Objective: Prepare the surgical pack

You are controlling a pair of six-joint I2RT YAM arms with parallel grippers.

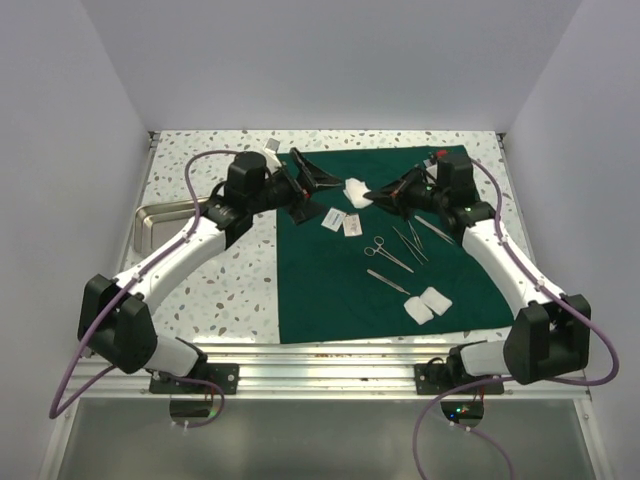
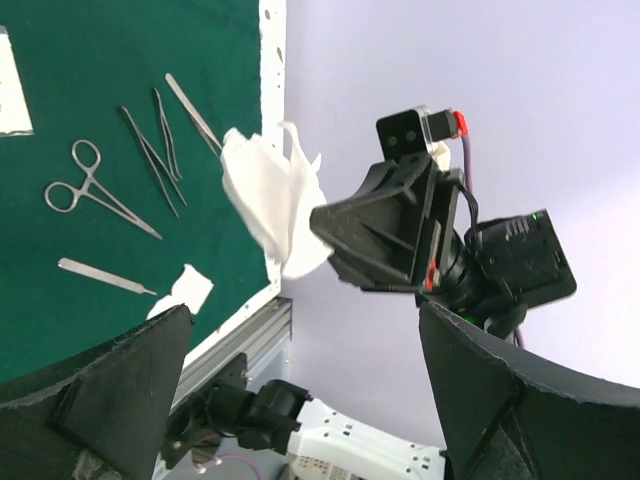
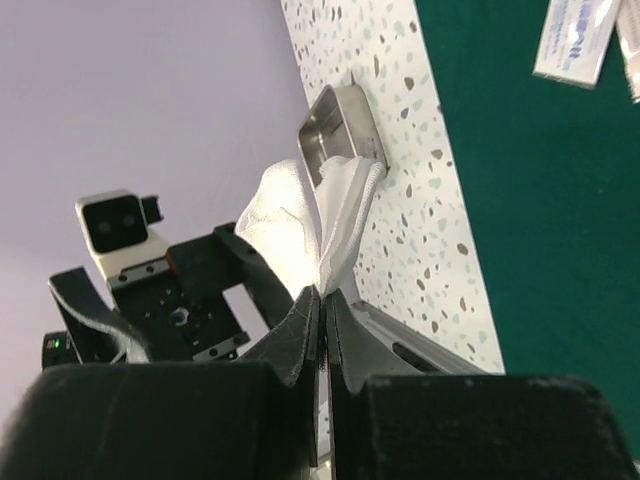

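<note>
Your right gripper (image 1: 374, 197) pinches a piece of white gauze (image 1: 355, 191) and holds it up above the far part of the green drape (image 1: 320, 290). Your left gripper (image 1: 316, 190) is spread wide, just left of the gauze, facing it. The drape lies flat on the table (image 1: 230, 275), right of the steel tray (image 1: 160, 215), with instruments (image 1: 388, 252) on it

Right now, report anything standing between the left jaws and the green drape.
A white gauze, pinched in the shut right jaws, hangs in the air straight ahead of the open left jaws, above the green drape. Steel instruments and packets lie on the drape.
</note>
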